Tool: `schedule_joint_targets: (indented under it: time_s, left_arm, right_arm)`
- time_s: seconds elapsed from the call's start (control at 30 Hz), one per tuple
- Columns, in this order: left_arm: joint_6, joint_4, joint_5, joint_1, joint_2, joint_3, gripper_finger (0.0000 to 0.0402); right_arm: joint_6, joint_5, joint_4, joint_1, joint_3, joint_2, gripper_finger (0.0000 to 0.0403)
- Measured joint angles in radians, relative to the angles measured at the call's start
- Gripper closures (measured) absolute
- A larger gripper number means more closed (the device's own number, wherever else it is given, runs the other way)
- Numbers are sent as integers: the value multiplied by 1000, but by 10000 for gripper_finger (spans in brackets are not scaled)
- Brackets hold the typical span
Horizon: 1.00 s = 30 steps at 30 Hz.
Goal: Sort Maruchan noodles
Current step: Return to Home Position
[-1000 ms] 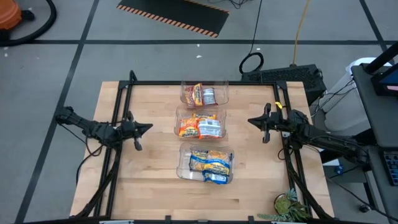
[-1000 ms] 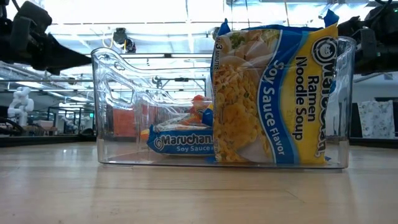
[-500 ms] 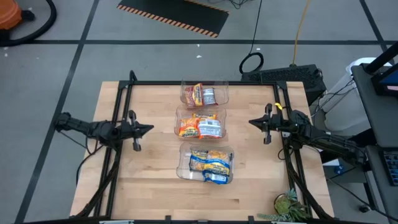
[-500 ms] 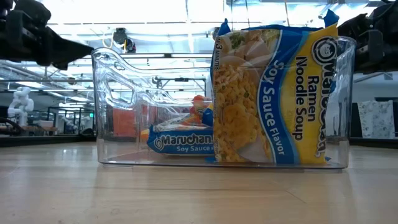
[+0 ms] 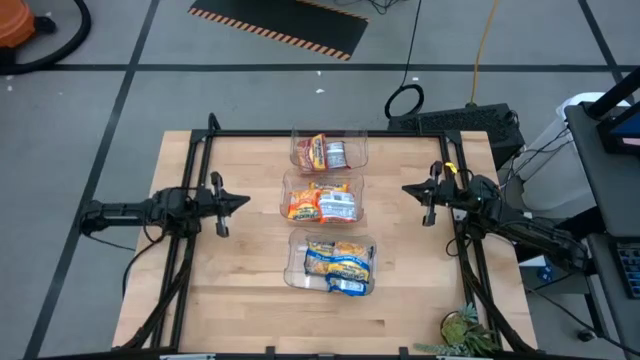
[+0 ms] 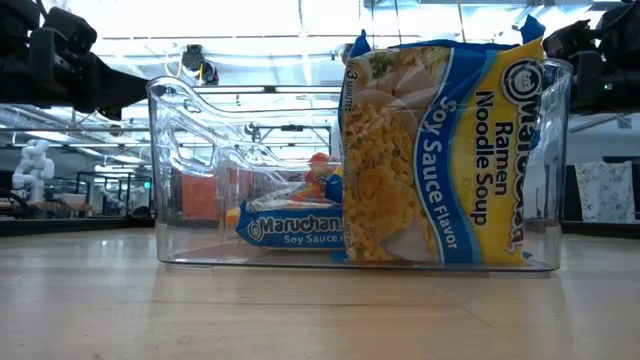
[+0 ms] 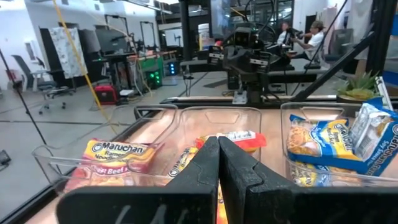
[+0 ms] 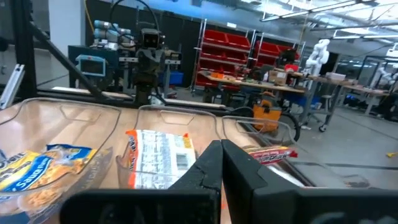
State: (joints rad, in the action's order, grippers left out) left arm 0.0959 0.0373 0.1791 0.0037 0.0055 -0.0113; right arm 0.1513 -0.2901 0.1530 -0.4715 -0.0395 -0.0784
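Three clear bins stand in a row down the table's middle. The far bin (image 5: 328,152) holds reddish-brown Maruchan packets (image 7: 115,154). The middle bin (image 5: 320,203) holds orange packets (image 5: 303,205). The near bin (image 5: 334,265) holds blue-and-yellow packets. One of these (image 6: 440,150) stands on edge against the bin's wall and another (image 6: 290,228) lies flat on its floor. My left gripper (image 5: 244,201) hovers shut left of the middle bin, pointing at it (image 7: 219,146). My right gripper (image 5: 404,190) hovers shut right of that bin (image 8: 221,149).
Black frame rails (image 5: 190,180) run along the table's left, far and right sides. A green plant (image 5: 465,330) sits at the near right corner. Bare wood (image 5: 240,290) lies left and right of the bins. Cables and a workstation lie beyond the far right edge.
My left arm has swung its rear part toward the near edge, so it now lies nearly level across the table, and its gripper has barely moved. Both grippers stay shut. The bins and packets have not moved.
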Motion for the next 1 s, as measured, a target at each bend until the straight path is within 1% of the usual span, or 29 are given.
schedule_joint_targets:
  time_s: [0.13, 0.2, 0.37, 0.53, 0.57, 0.67, 0.7, 0.73, 0.83, 0.9, 1.0]
  left_arm:
    - [1, -7, -40, 47, 0, 0, 396]
    - [5, -7, -40, 61, 1, 0, 396]
    - [77, -8, -40, 83, 1, 0, 396]
    - [74, -8, -40, 84, 1, 0, 396]
    - [69, -6, -40, 84, 1, 0, 396]
    - [55, 2, -40, 84, 1, 0, 396]
    - [56, 9, -40, 84, 1, 2, 396]
    - [56, 12, -40, 84, 1, 2, 396]
    - [56, 18, -40, 84, 1, 2, 396]
    - [56, 18, -39, 84, 1, 2, 396]
    - [56, 19, -39, 84, 1, 2, 396]
  right_arm:
    - [17, 0, 1, -6, 0, 0, 403]
    - [18, 0, 1, -7, 0, 0, 403]
    - [9, 0, 1, -7, 0, 0, 403]
    - [-31, 2, -6, -7, 0, 0, 403]
    - [-36, 12, -6, -7, 0, 0, 403]
    - [-99, 122, 2, -7, 0, 0, 403]
    - [-106, 132, 1, -7, 0, 0, 403]
    - [-106, 126, 1, -6, 0, 0, 403]
    - [-115, 55, 2, 4, 8, 0, 403]
    - [-134, 52, 7, 18, 25, 5, 403]
    - [-153, 89, -60, 45, 26, 5, 403]
